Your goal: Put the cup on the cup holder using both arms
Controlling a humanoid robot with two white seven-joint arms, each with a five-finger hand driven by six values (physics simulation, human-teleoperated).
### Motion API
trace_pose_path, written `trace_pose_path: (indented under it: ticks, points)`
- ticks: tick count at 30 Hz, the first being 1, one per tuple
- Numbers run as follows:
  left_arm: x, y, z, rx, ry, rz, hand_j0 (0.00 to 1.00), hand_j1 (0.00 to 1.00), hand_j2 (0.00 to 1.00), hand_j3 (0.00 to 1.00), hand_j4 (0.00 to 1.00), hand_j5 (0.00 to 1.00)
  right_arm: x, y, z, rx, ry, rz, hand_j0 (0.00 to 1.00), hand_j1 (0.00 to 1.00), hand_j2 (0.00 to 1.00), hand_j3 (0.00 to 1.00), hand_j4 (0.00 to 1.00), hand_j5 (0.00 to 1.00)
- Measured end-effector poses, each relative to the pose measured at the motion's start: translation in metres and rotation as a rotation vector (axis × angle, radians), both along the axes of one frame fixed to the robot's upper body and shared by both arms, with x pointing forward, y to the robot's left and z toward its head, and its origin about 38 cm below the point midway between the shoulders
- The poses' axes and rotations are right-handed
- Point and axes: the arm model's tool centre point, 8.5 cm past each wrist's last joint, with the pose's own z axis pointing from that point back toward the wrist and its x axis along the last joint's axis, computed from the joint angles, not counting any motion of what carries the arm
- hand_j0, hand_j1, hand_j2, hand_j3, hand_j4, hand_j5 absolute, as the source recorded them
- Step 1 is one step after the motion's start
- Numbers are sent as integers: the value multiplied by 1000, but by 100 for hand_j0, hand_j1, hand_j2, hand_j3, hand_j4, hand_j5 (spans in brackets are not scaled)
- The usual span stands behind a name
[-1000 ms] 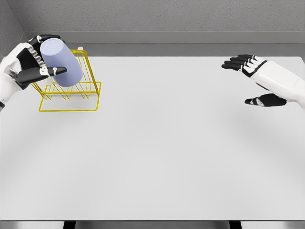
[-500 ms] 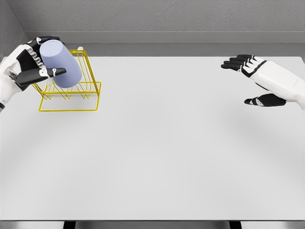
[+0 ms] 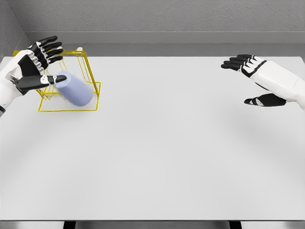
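A pale blue cup (image 3: 74,88) lies tilted on the yellow wire cup holder (image 3: 90,98) at the table's far left, its closed end pointing toward the upper left. My left hand (image 3: 39,62) hovers just left of the cup with fingers spread and its thumb near the cup's upper end; I cannot tell whether it still touches the cup. My right hand (image 3: 250,78) hangs over the table's far right side, fingers relaxed and holding nothing.
The white table (image 3: 162,143) stretches wide between the two hands. A grey wall (image 3: 157,19) runs along the table's back edge, close behind the holder.
My left hand let go of the cup and spread its fingers. The cup dropped and tipped over onto the holder's lower wires. The right arm stayed put.
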Motion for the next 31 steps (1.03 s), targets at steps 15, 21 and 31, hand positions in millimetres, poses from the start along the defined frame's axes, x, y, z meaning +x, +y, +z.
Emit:
trace_pose_path:
  ticks: [15,21,31]
  points:
    - [-5,-13,12,-8,-36,-45,100,100,100,100,100,100,0,-1,-1,0,2,-2,100,100,100,100,100,100]
    - [-13,-13,17,-32,-106,-59,100,100,100,100,100,100,0,-1,-1,-1,2,-2,100,100,100,100,100,100]
    - [-47,1,3,-81,-223,-64,100,100,100,100,100,100,-1,-5,0,0,-1,-15,100,100,100,100,100,100]
